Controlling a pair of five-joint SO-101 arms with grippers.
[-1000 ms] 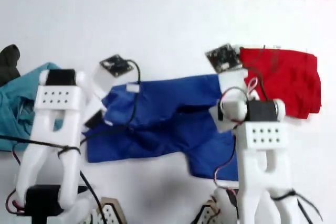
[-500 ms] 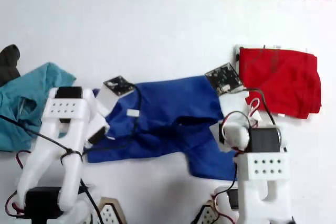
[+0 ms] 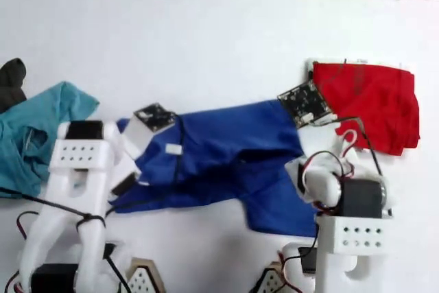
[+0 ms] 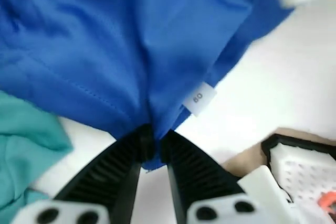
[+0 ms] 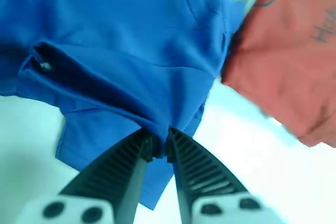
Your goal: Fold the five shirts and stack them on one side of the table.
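Note:
A blue shirt (image 3: 219,159) lies crumpled across the middle of the table, its far edge doubled over toward the near side. At the shirt's left end, my left gripper (image 3: 130,159) is shut on a pinch of the fabric (image 4: 152,148), near a small white tag (image 4: 198,98). My right gripper (image 3: 298,166) is shut on the shirt's right end (image 5: 156,148), just beside a folded red shirt (image 3: 370,104) (image 5: 289,61) at the right. Left of the left arm a teal shirt (image 3: 31,138) (image 4: 23,153) sits in a heap.
A dark garment (image 3: 10,81) lies at the left edge behind the teal shirt. Both arm bases and their wires occupy the near edge, with a perforated board (image 4: 307,174) next to them. The far strip of the white table (image 3: 206,39) is bare.
Both grippers have pulled back toward the near edge with the blue shirt's far edge, drawing it over the rest of the shirt. The right arm moved back farther.

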